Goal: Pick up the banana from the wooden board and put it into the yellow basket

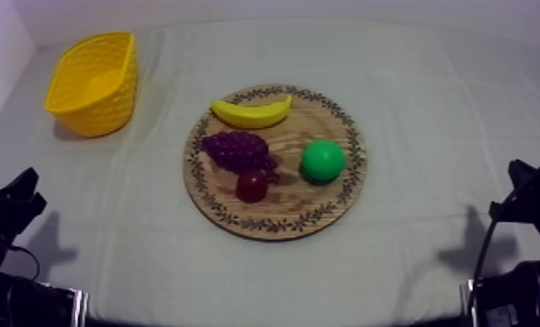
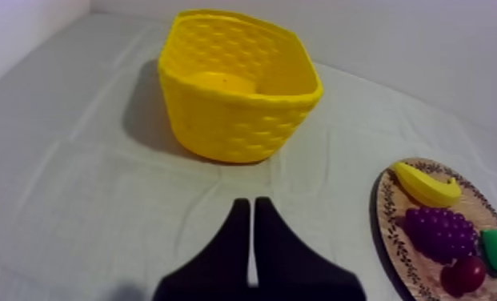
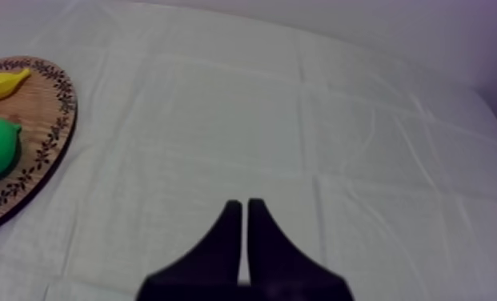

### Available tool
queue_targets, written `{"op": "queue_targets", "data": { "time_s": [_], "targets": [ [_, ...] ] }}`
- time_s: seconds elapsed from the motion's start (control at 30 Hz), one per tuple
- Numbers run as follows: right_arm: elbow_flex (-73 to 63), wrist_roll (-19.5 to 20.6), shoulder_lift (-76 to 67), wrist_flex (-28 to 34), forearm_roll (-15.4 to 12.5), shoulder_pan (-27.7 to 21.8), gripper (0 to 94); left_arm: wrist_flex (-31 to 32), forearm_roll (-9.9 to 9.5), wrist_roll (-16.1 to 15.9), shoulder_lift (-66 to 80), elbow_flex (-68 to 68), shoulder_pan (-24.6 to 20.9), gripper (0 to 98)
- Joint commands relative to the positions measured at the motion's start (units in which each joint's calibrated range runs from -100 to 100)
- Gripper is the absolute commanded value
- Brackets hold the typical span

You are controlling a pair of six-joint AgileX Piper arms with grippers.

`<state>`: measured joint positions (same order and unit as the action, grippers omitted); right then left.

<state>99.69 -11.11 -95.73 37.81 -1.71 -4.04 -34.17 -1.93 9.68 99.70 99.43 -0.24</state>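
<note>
- The banana is laid at the wooden board's far edge.
- Grapes are set just beside it; a small red fruit and a green fruit are placed toward the near edge.
- The yellow basket is stood at the worktop's far left corner.
- The left end effector and right end effector are pressed together, empty.

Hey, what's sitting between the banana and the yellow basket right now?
Only the rim of the board and bare cloth. The top view shows that stretch from the banana to the basket with no fruit in it.
</note>
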Motion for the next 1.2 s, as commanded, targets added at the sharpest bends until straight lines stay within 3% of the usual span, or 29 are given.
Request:
{"op": "queue_targets", "data": {
  "time_s": [0.0, 0.63, 0.87, 1.03, 1.17],
  "targets": [
    [-0.03, -0.01, -0.02, 0.09, -0.02, -0.02, 0.3, 0.05, 0.01, -0.03, 0.04, 0.01, -0.01, 0.1],
    [-0.03, -0.01, -0.02, 0.09, -0.02, -0.02, 0.3, -0.04, 0.01, -0.13, 0.04, 0.01, -0.01, 0.1],
    [-0.03, -0.02, -0.02, 0.09, -0.02, -0.02, 0.3, -4.83, 0.43, 3.49, -1.58, -1.79, 0.33, 0.1],
    [-0.03, -0.05, -0.02, 0.09, -0.02, -0.02, 0.3, 6.91, 3.71, -4.0, -9.68, -3.28, 2.96, 1.2],
    [-0.03, -0.05, -0.02, 0.09, -0.02, -0.02, 0.3, 12.25, 3.3, -6.48, -17.77, -10.82, 6.06, 0.9]
  ]
}}
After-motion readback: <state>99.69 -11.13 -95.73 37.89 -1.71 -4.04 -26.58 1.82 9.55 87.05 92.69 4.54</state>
